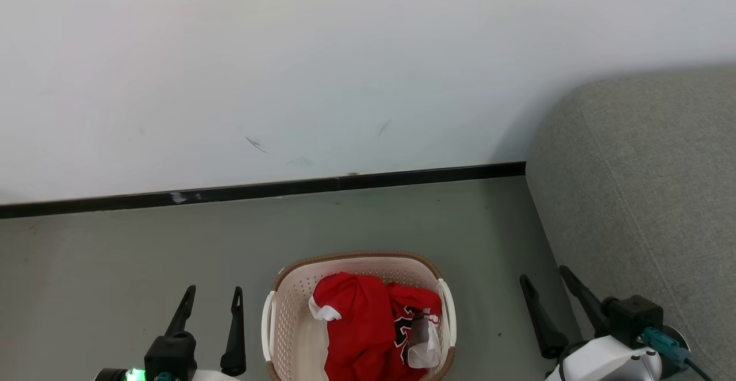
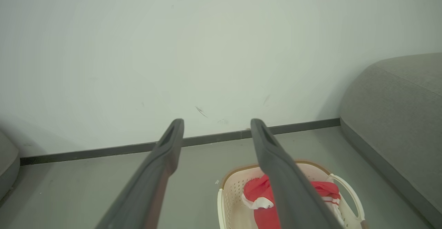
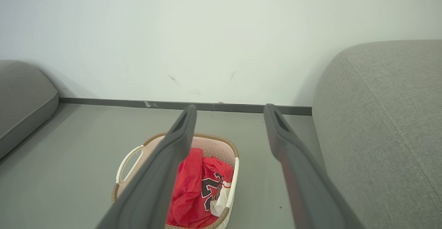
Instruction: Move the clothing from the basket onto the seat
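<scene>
Head view: clothing [image 1: 362, 318] heaped in basket [image 1: 356, 256] on floor [image 1: 144, 243], sofa [image 1: 644, 197] right; left pincer [image 1: 214, 289] and right pincer [image 1: 543, 273] flank basket, fingers apart, holding nothing.

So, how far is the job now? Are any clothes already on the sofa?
Nothing looks done: the red clothes all lie in the basket, and the visible part of the sofa carries none. Nothing is in hand: the left gripper and the right gripper hang open, one on each side of the basket. The whole move is left.
</scene>
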Controlling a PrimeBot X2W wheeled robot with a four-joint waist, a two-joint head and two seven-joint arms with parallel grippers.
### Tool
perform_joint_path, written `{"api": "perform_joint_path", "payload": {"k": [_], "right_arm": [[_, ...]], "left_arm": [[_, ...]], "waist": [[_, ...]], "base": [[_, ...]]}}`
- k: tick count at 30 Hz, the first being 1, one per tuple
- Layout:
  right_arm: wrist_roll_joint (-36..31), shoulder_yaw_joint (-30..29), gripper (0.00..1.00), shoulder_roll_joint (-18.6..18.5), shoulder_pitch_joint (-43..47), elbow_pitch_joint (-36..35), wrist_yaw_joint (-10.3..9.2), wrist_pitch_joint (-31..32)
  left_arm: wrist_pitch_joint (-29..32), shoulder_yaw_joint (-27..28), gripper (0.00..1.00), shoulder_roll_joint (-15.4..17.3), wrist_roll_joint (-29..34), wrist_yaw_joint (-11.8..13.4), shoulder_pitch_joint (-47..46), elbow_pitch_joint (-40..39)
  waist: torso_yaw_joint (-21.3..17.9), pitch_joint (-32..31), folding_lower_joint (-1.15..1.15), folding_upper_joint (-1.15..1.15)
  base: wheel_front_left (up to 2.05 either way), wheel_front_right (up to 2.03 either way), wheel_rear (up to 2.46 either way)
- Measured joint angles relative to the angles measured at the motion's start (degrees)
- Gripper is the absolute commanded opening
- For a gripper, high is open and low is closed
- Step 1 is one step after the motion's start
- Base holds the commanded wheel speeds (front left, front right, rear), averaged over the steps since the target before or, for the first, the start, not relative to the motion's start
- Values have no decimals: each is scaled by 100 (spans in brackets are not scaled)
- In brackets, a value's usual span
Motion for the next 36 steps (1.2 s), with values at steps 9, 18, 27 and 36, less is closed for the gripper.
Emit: {"api": "perform_joint_path", "payload": {"k": [9,18,27,36], "right_arm": [[22,56,100,0,4,0,0,0],[22,71,100,0,8,-80,0,0],[20,-148,100,4,94,-232,0,0],[20,-385,100,12,174,-495,0,0]], "left_arm": [[0,4,100,-12,1,-1,0,19],[0,30,100,-20,4,-1,2,51],[0,-69,100,-3,57,-97,-4,269],[-1,-495,100,12,310,-342,-437,684]], "waist": [[9,-24,0,0],[4,23,0,0],[-40,153,-1,0],[-133,382,-1,0]], "base": [[0,0,0],[0,0,0],[0,0,0],[0,0,0]]}}
